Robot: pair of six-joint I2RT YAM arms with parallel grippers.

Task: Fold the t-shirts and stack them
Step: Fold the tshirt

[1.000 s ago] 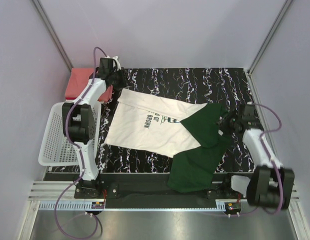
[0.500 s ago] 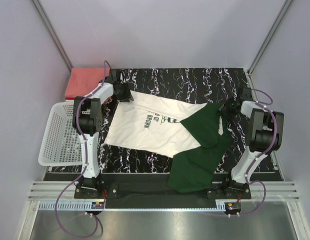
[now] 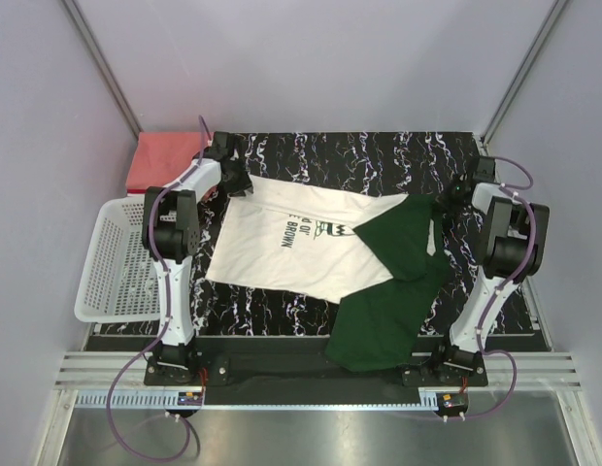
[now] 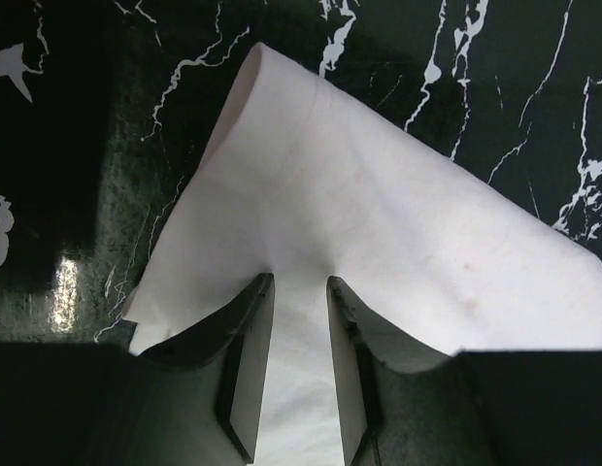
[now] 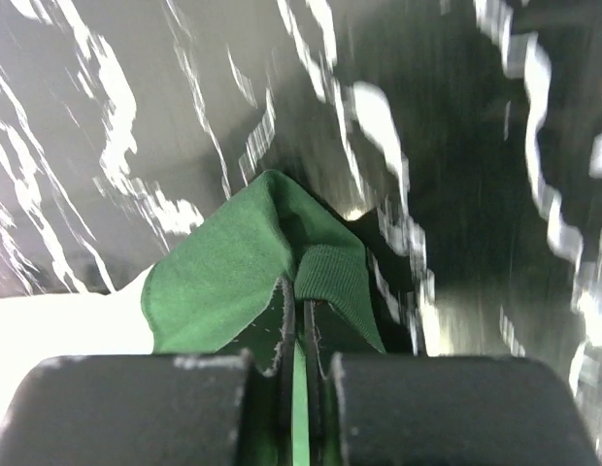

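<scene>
- Your left gripper (image 4: 299,283) is part open over the far-left corner of the cream-white and dark green cloth t-shirt (image 3: 282,248). White cloth lies flat beneath its fingers.
- Your right gripper (image 5: 299,291) is clenched on that shirt's green ribbed edge — the fingers nearly meet.
- The shirt lies spread across the black white-veined counter (image 3: 379,155), with its green part reaching the near edge.
- The plain salmon-red cloth t-shirt (image 3: 160,160) lies flat at the far-left corner — just beyond the white plastic mesh basket (image 3: 107,262).
</scene>
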